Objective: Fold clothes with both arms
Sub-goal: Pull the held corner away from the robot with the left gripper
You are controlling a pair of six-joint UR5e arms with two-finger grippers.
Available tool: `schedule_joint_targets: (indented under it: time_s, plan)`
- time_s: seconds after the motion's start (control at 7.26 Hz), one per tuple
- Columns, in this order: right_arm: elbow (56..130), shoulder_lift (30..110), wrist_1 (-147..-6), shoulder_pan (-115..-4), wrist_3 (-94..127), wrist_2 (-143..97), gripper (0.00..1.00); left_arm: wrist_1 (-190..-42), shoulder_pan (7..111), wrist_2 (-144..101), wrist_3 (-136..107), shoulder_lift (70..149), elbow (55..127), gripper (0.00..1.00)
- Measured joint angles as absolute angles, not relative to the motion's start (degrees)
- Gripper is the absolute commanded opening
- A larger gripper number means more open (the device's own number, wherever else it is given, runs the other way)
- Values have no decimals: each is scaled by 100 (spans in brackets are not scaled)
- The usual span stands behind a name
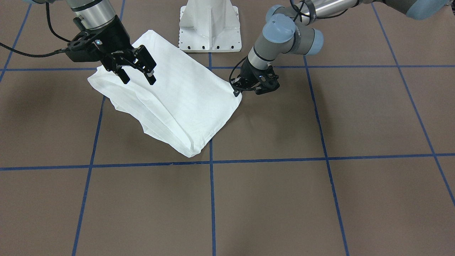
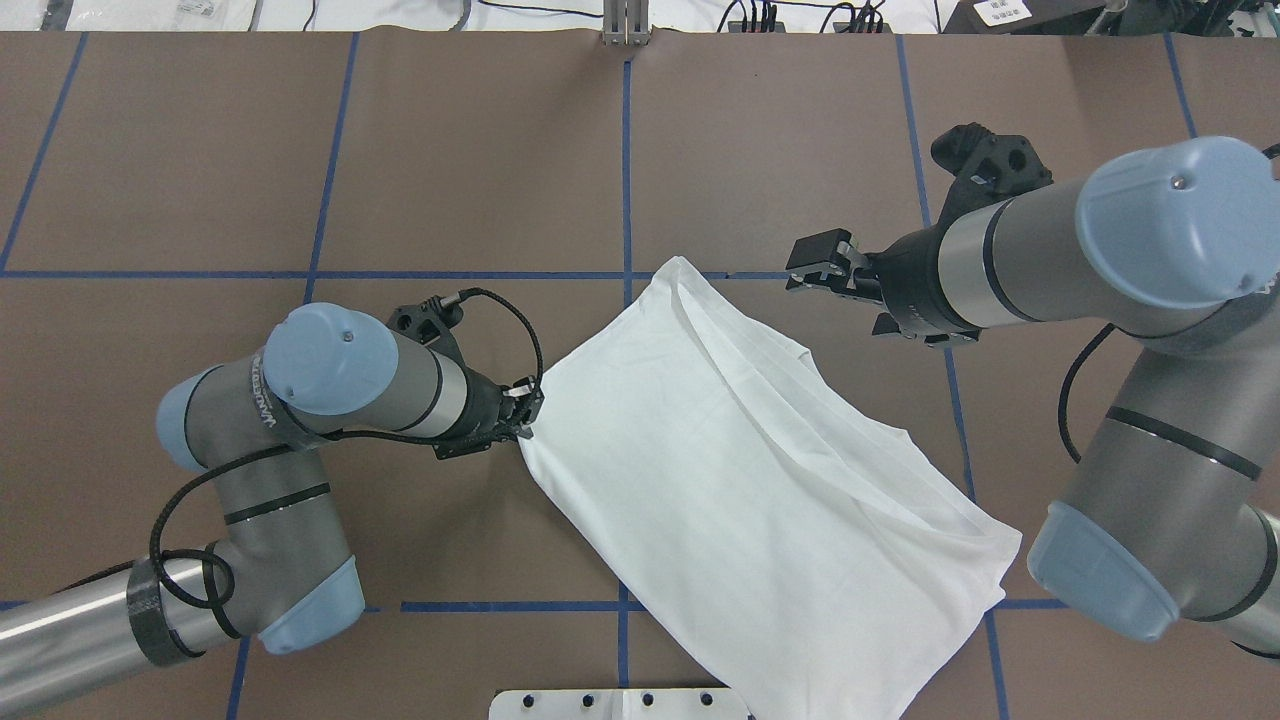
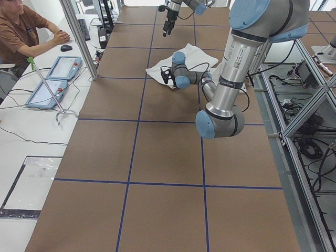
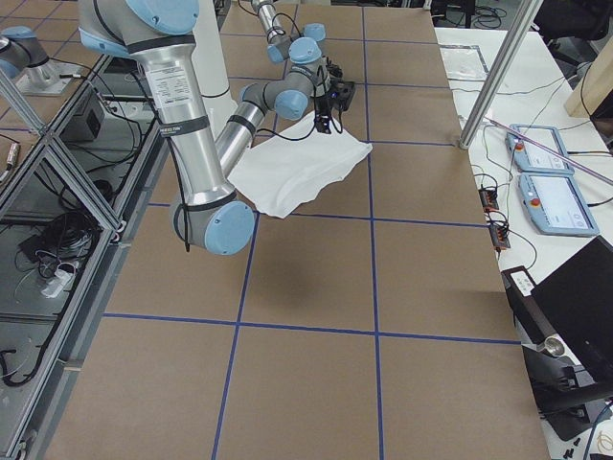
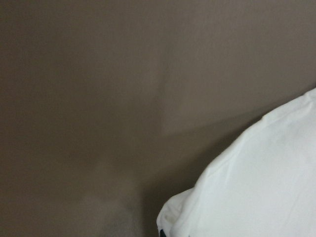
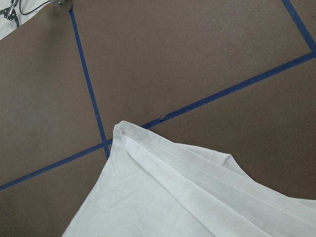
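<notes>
Shirt [image 1: 185,103] lies folded in a slanted rectangle just in front of the pedestal [image 1: 209,25]. Left gripper [image 1: 237,91] is pinched on the shirt corner nearest it. Right gripper [image 1: 139,79] hangs above the shirt's opposite end, fingers apart.

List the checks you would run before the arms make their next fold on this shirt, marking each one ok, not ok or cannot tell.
1. Left gripper shut on the corner of the shirt: ok.
2. Right gripper holding cloth: not ok; jaws open, raised above the shirt.
3. Layers lined up: not ok; folded edges stagger along one long side.
4. Shirt clear of the pedestal: cannot tell; one edge lies very close.
5. Collar position known: cannot tell; no collar shows.
</notes>
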State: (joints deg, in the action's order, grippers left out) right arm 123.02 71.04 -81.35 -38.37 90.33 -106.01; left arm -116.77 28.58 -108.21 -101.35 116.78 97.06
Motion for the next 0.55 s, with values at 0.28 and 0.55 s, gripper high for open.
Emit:
schedule_joint_targets:
  time_s: [0.28, 0.55]
  plan:
    - [12276, 7099, -8138, -3849, 9011, -10600, 100, -11533, 3305, -10478, -9745, 11857, 9311, 0]
    - [12235, 7081, -8139, -3856, 9010, -10600, 100, -11690, 3878, -10316, -9059, 12429, 8357, 0]
